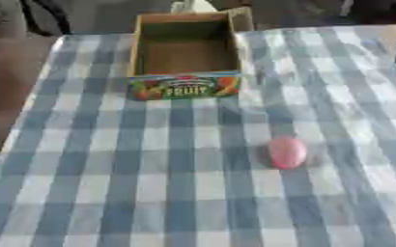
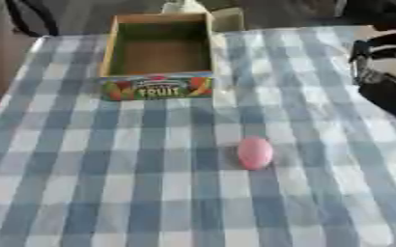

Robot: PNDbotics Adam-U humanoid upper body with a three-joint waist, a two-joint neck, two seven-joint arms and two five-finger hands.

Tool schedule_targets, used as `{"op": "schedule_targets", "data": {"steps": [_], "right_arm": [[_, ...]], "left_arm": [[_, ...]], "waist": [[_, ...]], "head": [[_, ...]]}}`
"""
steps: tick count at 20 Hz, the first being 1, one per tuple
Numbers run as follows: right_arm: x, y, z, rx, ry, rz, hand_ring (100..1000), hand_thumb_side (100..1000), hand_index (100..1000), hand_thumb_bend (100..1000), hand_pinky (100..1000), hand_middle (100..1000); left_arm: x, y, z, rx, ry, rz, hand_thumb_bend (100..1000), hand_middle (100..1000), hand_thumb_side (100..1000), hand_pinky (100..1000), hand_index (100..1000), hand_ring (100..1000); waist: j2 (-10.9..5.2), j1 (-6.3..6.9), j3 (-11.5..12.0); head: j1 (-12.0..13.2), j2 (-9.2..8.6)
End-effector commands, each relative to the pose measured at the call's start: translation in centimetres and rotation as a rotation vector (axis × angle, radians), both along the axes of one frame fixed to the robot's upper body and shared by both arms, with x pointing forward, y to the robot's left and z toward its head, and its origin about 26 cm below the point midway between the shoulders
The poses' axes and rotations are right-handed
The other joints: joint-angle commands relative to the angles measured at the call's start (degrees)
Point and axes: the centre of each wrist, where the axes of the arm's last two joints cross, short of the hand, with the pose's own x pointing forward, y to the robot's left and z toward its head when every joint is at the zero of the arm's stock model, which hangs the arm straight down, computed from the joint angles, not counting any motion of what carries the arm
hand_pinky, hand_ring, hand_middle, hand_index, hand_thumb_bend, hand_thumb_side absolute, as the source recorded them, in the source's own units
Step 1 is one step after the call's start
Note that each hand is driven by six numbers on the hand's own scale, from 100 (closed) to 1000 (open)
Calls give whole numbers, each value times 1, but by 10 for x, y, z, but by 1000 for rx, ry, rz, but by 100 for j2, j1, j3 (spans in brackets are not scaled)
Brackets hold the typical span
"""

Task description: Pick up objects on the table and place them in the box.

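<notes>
Egg (image 2: pixel 255 152) well apart from right robot hand (image 2: pixel 386 82)

Pink egg-shaped obj (image 2: pixel 255 152) on cloth, well apart from open cardboard box (image 1: pixel 184 58), upright.

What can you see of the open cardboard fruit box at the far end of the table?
The open cardboard fruit box is a shallow brown tray with four upright walls. Its near wall carries a colourful printed band reading FRUIT with fruit pictures. The inside looks empty, its bare brown floor showing. It sits flat on the blue-and-white checked tablecloth, near the far edge. Nothing else touches it; the pink egg-shaped object lies well apart, nearer the camera.
</notes>
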Motion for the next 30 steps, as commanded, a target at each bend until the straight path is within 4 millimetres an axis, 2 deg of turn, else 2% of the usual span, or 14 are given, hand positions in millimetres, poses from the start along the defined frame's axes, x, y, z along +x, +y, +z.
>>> {"op": "schedule_targets", "data": {"steps": [1,9,11,13,15,18,19,30], "right_arm": [[0,-1,10,-42,-25,7,663,140,747,206,621,686],[3,3,14,-127,2,58,667,170,745,322,626,683],[4,5,15,-175,20,84,676,176,753,376,631,688],[5,7,17,-235,38,116,689,185,765,443,640,697],[7,10,19,-305,58,155,707,201,779,490,651,712],[8,16,21,-393,81,212,719,206,782,513,660,717],[9,18,21,-419,88,232,720,201,783,515,662,715],[14,34,14,-633,189,396,740,164,775,518,682,703]], "left_arm": [[-1,-1,9,20,-26,-11,531,532,498,536,663,511],[-1,-3,8,39,-17,-27,561,544,505,541,667,527],[-1,-4,8,48,-11,-36,612,550,502,545,670,535],[0,-4,7,63,-6,-50,713,557,501,554,674,544],[0,-6,7,85,-3,-70,858,568,499,571,681,558],[1,-7,7,125,5,-102,913,582,485,588,691,574],[1,-8,6,139,8,-111,898,585,505,592,693,578],[3,-16,4,215,29,-198,913,599,505,604,709,590]], "waist": [[-67,-17,4],[-73,-31,24],[-76,-31,31],[-80,-34,41],[-84,-40,52],[-86,-43,65],[-86,-43,67],[-75,-70,87]], "head": [[-30,97],[-76,159],[-86,170],[-96,181],[-101,191],[-102,198],[-103,199],[-98,210]]}}
